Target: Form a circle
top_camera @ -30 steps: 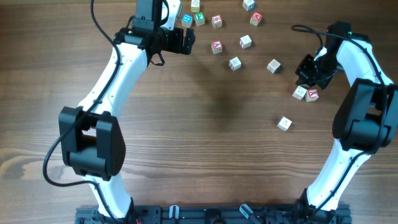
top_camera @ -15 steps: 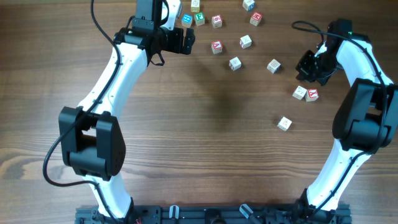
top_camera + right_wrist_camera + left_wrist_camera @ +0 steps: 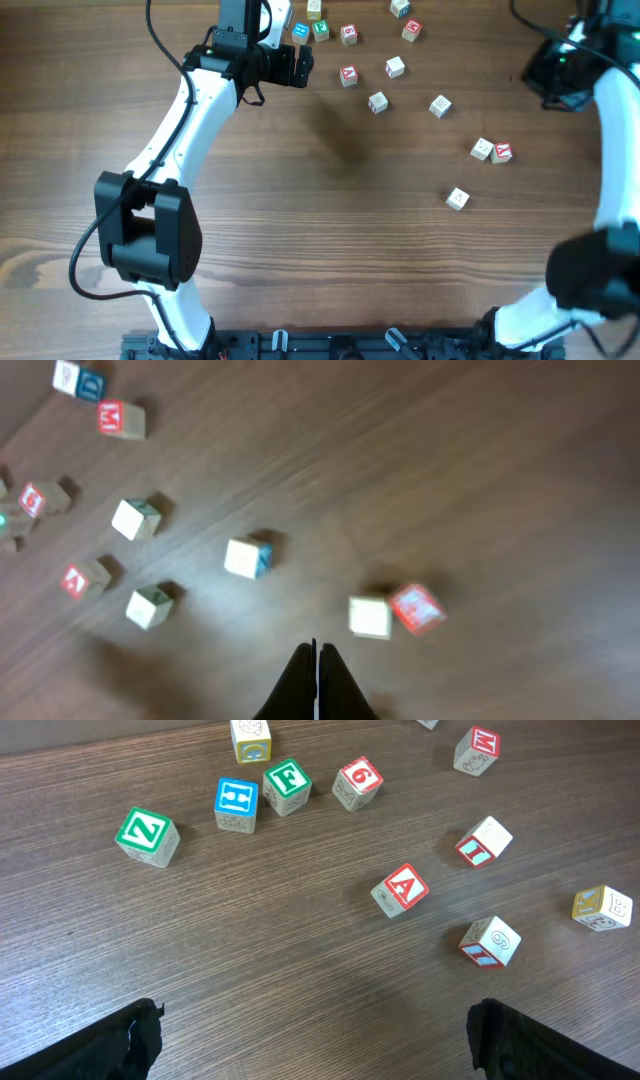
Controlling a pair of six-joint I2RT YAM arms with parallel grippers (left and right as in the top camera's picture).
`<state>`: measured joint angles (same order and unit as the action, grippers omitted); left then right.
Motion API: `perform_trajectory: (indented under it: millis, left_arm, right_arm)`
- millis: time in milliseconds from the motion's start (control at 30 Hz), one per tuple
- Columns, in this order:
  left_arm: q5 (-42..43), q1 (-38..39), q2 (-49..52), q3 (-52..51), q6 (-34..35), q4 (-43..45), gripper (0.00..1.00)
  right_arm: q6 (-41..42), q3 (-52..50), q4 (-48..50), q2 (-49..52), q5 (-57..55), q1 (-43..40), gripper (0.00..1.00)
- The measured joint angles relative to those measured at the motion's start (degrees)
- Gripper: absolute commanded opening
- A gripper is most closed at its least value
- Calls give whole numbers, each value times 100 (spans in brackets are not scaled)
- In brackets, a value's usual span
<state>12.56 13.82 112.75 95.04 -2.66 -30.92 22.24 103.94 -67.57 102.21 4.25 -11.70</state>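
Gaping left hand (image 3: 320,1042), pinched empty right hand (image 3: 317,665)

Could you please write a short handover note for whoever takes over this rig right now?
Left end effector: open, empty, hovering beside the upper cluster of blocks.
Right end effector: shut, holding nothing, off to the far right and clear of the blocks.
Alphabet blocks: scattered in a loose curve from the blue H block at the top, down to a touching pair and the lowest block.
Done: at best a rough right-hand arc, unevenly spaced.
Left: no closed ring yet. The left and bottom sides have no blocks, and the bunched top cluster probably needs spreading out.
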Motion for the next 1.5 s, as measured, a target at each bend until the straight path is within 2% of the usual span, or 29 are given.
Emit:
perform_trajectory:
  millis: [233, 367, 633, 800, 1000, 1167, 1500]
  left_arm:
    - [2, 0, 0, 0, 0, 0, 100]
    - [20, 0, 0, 0, 0, 0, 100]
    - [61, 4, 0, 0, 0, -7, 100]
    - [63, 4, 0, 0, 0, 0, 100]
    - [66, 4, 0, 0, 0, 0, 100]
    - [63, 4, 0, 0, 0, 0, 100]
    - [66, 4, 0, 0, 0, 0, 100]
  right_arm:
    - [-664, -114, -1078, -354, -350, 0, 4]
    - [-1220, -920, -1051, -350, -190, 0, 5]
    - [-1941, -3213, 1198, -319, 72, 0, 5]
    - [-2308, -4030, 1976, -299, 127, 4, 4]
    - [-2736, -4050, 2570, -299, 131, 4, 4]
    - [-3005, -4050, 2605, -299, 131, 4, 5]
    - [-3029, -4050, 2649, -282, 131, 4, 5]
